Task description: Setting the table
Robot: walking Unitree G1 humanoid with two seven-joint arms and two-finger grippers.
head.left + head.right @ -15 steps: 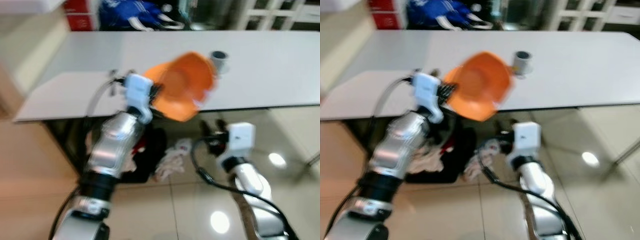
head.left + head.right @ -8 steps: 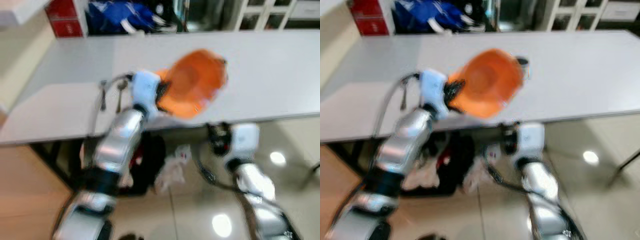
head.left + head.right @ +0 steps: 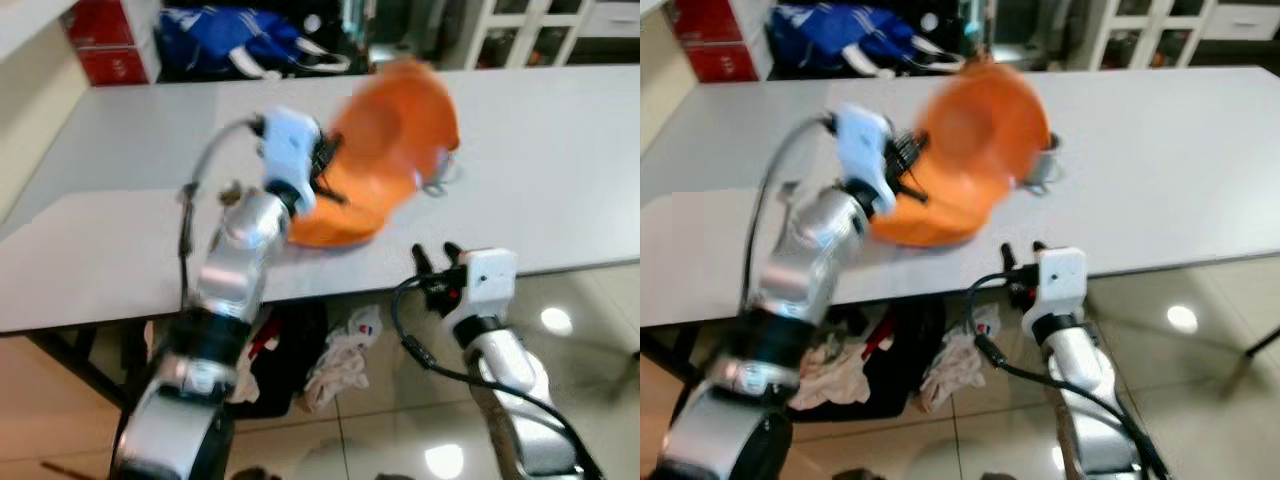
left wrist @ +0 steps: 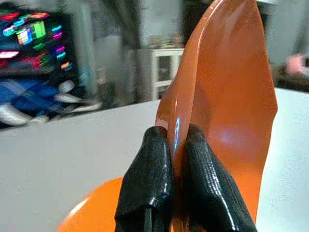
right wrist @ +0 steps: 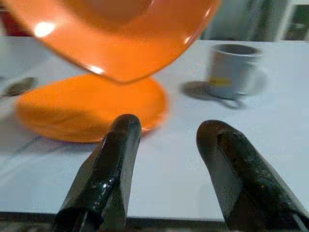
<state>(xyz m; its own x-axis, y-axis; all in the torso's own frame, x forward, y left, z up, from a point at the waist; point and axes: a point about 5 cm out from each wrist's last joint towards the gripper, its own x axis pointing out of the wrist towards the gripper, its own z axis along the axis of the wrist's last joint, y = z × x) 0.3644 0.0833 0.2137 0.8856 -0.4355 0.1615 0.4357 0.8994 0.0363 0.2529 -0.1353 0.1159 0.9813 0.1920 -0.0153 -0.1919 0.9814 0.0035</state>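
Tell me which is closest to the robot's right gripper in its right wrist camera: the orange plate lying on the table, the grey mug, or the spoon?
1. Orange plate, flat on the table just beyond the right gripper.
2. Grey mug, farther back on the table.
3. Spoon, off at the far edge, farther away than the mug.

Orange bowl [image 3: 400,120] above orange plate [image 3: 335,225]

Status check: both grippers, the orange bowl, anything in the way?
Left gripper shut on orange plastic bowl, held tilted above orange plate on white table. Right gripper open at table edge. Grey mug beside plate.
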